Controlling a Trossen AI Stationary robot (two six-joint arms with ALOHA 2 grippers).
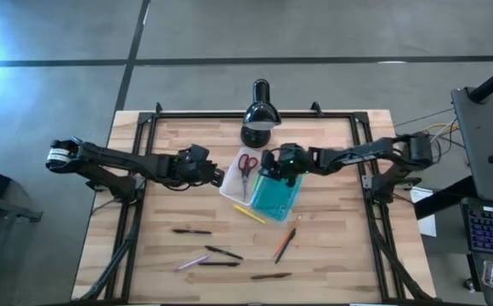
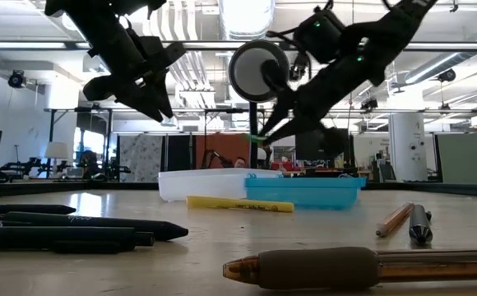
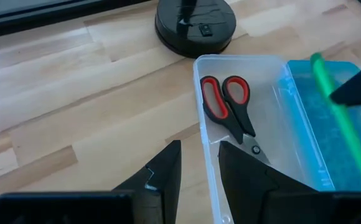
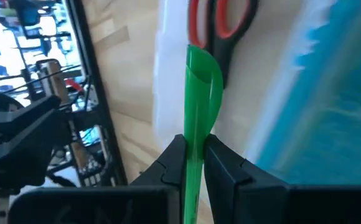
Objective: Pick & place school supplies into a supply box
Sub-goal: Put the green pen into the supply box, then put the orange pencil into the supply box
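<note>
The supply box lies open mid-table: a clear tray (image 1: 240, 174) with red-handled scissors (image 3: 230, 109) lying in it, and its turquoise lid (image 1: 276, 197) flat beside it. My right gripper (image 4: 196, 155) hovers over the box, shut on a green pen (image 4: 200, 93). My left gripper (image 3: 200, 177) is open above the tray's left wall (image 3: 206, 143) and touches nothing; in the low view it (image 2: 158, 107) hangs well above the table. A yellow pen (image 1: 249, 212) lies against the box's near side. Several dark, pink and orange-brown pens (image 1: 221, 253) lie on the near table. My right gripper pinches the green pen's shaft (image 4: 196, 140) between its two fingers, and the pen sticks out past them on both sides. The fingers (image 2: 281, 115) slant down from the table's right. The pen is lifted clear, above the tray and the lid's edge.
A black desk lamp (image 1: 259, 115) stands just beyond the box, at the table's far edge. Black rails (image 1: 255, 115) frame the table's far end and sides. Bare wood lies between the box and the loose pens (image 1: 285, 242) and toward the near left.
</note>
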